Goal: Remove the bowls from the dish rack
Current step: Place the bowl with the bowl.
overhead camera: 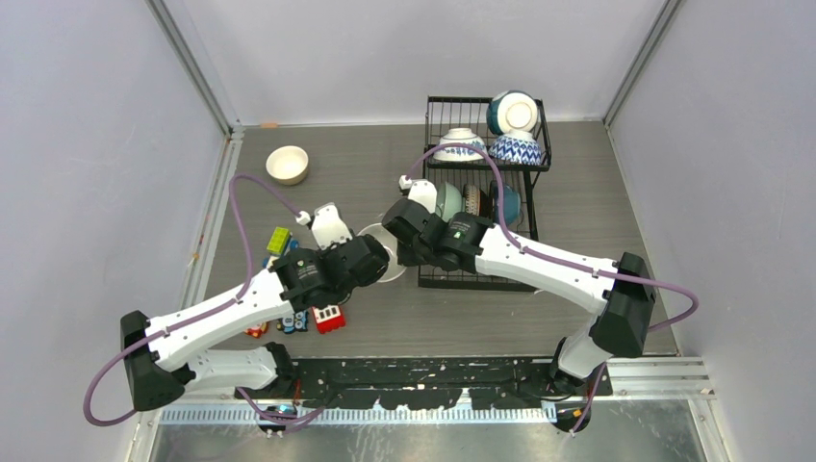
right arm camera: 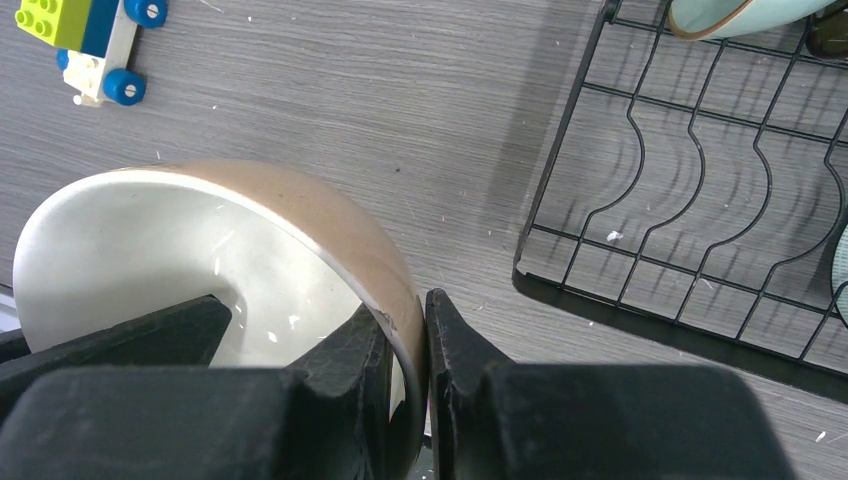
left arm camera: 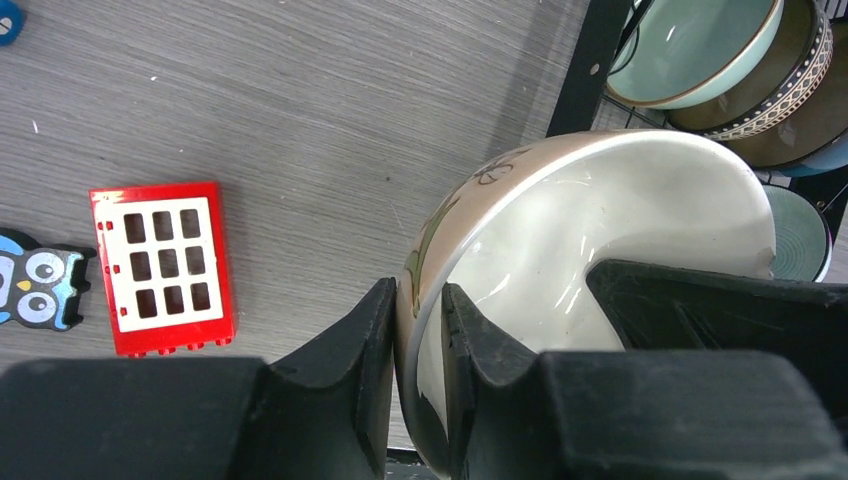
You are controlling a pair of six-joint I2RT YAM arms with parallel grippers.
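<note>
Overhead view: both arms meet just left of the large black wire two-tier dish rack (overhead camera: 452,279). Their wrists hide most of what they carry, and only a pale arc shows between them. The wrist views resolve it: a round ceramic bowl, tan outside and glossy white inside (left arm camera: 600,220), tipped on edge over the grey wood-grain table (left arm camera: 300,100), just beside the rack's lower tier. Left tool (left arm camera: 415,300): narrow, one finger on the outer wall and one inside, pinching the rim. Right tool (right arm camera: 405,310): also narrow, clamped on another part of the same rim. Only the left wrist view shows a thin brown leaf-like drawing on the bowl's outer wall. The right wrist view shows plain tan there and small specks on the white inside. I cannot tell whether the bowl touches the table.

Surroundings on the table, left of the bowl: a red toy window block (left arm camera: 165,265), a blue owl-faced block (left arm camera: 35,290) and a small brick car with blue wheels (right arm camera: 85,45). A cream bowl (overhead camera: 287,164) sits upright at the far left, well apart.

Lower tier: a pale green bowl (left arm camera: 690,45), a brown bowl with a patterned band (left arm camera: 790,90) and a dark teal bowl (left arm camera: 800,235), all on edge in the slots, with the right forearm crossing over them from above. The near slots hold a pale green ribbed bowl. Upper basket: two blue-and-white patterned bowls (overhead camera: 460,144) and a teal bowl lying on its side (overhead camera: 512,113).
</note>
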